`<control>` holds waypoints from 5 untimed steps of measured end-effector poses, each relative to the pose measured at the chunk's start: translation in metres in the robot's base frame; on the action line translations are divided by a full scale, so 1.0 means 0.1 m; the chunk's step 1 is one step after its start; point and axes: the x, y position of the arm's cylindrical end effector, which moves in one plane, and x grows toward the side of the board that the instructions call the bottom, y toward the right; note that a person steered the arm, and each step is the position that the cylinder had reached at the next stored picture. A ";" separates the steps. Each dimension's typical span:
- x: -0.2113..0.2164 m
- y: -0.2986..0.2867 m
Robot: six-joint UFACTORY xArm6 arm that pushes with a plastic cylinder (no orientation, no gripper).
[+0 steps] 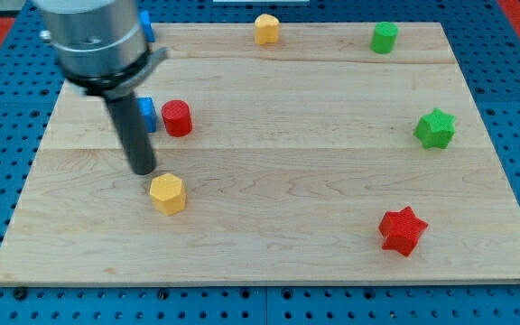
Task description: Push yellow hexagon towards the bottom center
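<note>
The yellow hexagon [167, 193] lies on the wooden board [269, 235], left of centre and in the lower half. My tip [143, 171] stands just above and to the left of it, nearly touching its upper left edge. The dark rod rises from the tip to the grey arm body [93, 36] at the view's top left.
A red cylinder [177, 118] and a partly hidden blue block [148, 114] sit above the tip. Another blue block [146, 25] peeks out behind the arm. A yellow block [266, 29], a green cylinder [385, 38], a green star [435, 129] and a red star [402, 231] lie elsewhere.
</note>
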 end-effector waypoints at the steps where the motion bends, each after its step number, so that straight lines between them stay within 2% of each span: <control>1: 0.40 0.35; 2: 0.20 0.35; 3: -0.23 0.52; 4: -0.04 0.46; 5: 0.39 0.85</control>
